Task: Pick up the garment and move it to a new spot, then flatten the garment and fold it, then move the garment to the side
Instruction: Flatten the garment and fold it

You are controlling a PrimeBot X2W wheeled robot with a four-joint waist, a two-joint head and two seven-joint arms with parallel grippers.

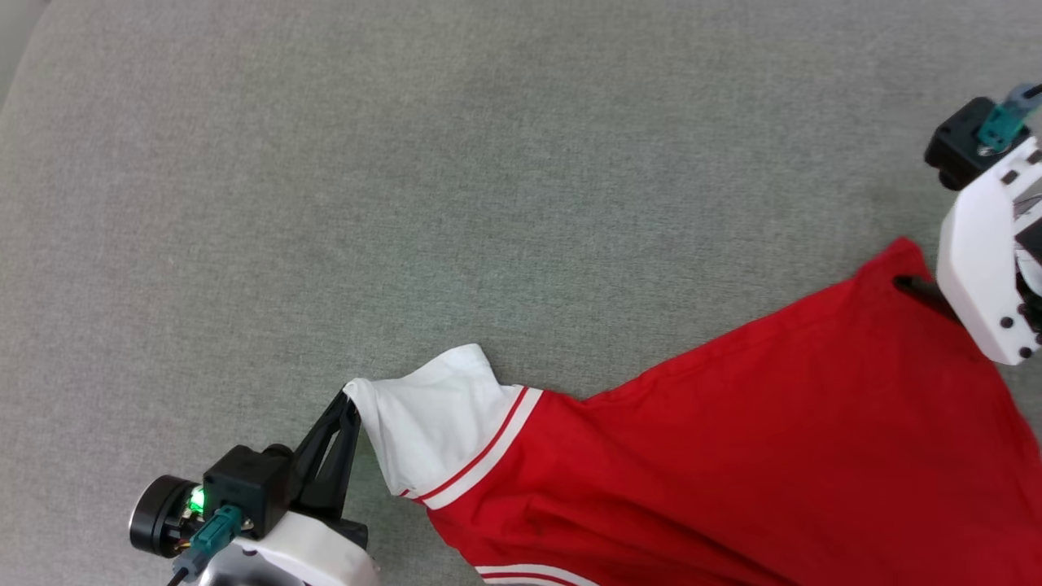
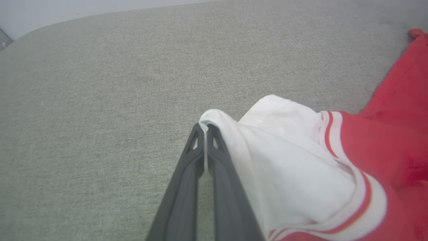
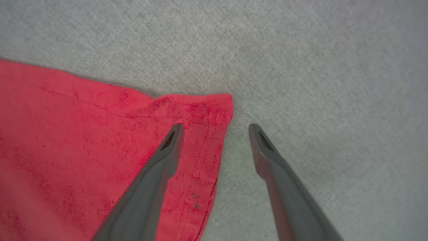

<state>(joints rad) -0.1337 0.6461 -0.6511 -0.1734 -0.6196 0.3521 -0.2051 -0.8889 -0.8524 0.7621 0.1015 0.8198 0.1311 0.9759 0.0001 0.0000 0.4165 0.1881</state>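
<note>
Closest in the left wrist view, the left gripper [image 2: 204, 129] is pinched tight on the white sleeve edge of the garment [image 2: 294, 167], which spreads to its right over the grey cloth surface [image 2: 100, 83]. The right wrist view makes plain what the head view leaves unclear: the right gripper [image 3: 216, 129] stands wide open, one finger over the red hem corner and the other over bare cloth beside it.
</note>
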